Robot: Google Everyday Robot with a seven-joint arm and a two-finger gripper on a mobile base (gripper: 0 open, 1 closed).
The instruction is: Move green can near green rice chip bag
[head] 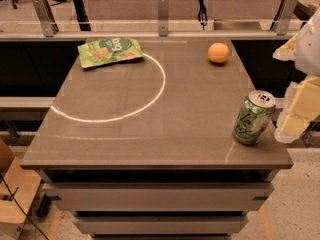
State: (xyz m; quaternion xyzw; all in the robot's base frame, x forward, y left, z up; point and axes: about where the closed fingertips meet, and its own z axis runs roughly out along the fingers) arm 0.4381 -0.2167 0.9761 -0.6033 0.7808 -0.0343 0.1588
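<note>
The green can, with a silver top and pale lettering, stands near the table's right front edge and leans slightly to the right. The green rice chip bag lies flat at the far left of the table, well away from the can. My gripper is at the right edge of the view, just to the right of the can, at about the can's height. Its pale parts reach to the can's right side; I cannot tell whether they touch it.
A round orange fruit sits at the far right of the table. A bright ring of light curves across the table's left half. A rail with metal brackets runs behind the table. Drawers sit under the tabletop.
</note>
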